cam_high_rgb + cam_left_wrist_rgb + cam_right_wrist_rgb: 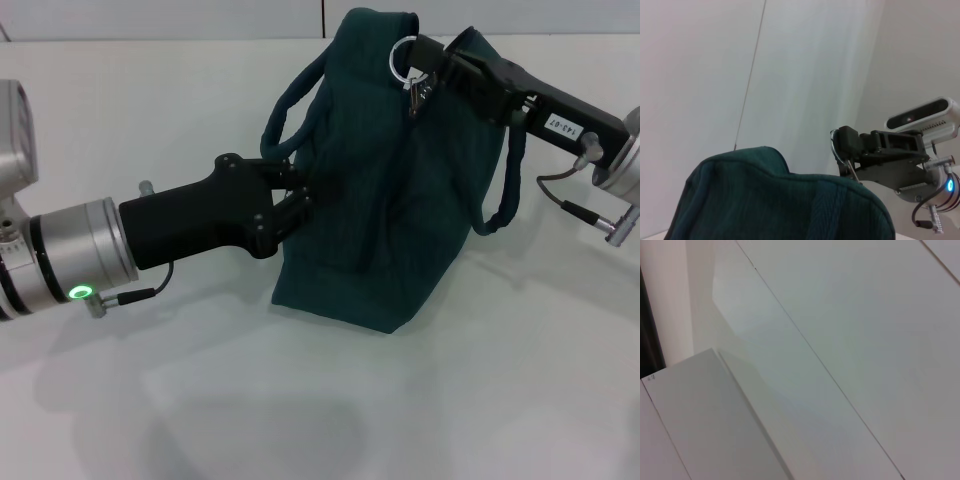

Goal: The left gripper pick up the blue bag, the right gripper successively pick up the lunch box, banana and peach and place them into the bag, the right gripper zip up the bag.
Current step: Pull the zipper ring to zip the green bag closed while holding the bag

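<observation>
The blue bag (390,200) stands upright on the white table, its top drawn together. My left gripper (300,205) is closing on the fabric of the bag's left side. My right gripper (428,62) is at the bag's top edge, shut on the zipper pull, with the metal ring (403,55) sticking out beside its fingertips. In the left wrist view the bag (765,200) fills the lower part, and the right gripper (846,145) holds the ring (833,145) above it. The lunch box, banana and peach are out of view.
One loop handle (285,100) arches on the bag's left and the other (510,190) hangs on its right under the right arm. The white table (300,400) spreads in front of the bag. The right wrist view shows only white wall panels (840,340).
</observation>
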Action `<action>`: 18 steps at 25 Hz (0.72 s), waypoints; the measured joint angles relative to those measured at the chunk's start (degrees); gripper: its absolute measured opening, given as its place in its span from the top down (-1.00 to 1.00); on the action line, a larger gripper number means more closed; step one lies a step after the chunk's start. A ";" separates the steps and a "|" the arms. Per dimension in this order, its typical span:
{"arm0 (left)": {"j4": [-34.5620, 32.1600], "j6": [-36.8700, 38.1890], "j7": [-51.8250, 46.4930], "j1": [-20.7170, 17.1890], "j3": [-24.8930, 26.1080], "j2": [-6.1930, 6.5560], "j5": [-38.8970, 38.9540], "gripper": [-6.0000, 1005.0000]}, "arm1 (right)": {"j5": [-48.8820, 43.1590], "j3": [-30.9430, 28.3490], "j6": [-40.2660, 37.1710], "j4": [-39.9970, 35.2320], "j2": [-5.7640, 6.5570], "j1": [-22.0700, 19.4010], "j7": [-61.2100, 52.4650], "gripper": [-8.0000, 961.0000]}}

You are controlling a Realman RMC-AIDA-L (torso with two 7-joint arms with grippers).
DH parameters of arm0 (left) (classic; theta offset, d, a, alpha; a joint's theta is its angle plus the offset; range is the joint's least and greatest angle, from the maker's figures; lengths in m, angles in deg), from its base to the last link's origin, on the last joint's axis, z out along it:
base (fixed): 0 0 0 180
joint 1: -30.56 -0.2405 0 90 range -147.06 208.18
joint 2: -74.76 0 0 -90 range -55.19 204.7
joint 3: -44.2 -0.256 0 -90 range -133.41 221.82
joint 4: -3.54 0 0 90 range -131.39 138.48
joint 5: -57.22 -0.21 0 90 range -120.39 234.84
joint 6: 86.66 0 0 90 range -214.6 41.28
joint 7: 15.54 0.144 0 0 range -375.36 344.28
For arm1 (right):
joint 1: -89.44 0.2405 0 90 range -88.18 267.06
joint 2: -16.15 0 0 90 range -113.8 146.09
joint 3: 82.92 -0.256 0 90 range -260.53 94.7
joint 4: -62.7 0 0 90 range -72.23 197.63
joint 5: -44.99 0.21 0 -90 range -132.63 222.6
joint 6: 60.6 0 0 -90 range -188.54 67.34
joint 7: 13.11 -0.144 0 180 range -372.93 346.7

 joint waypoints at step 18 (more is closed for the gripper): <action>0.19 0.09 0.64 0.59 -0.17 0.24 -0.67 0.86 | 0.08 -0.06 -0.66 0.10 0.00 -0.17 -0.27 0.97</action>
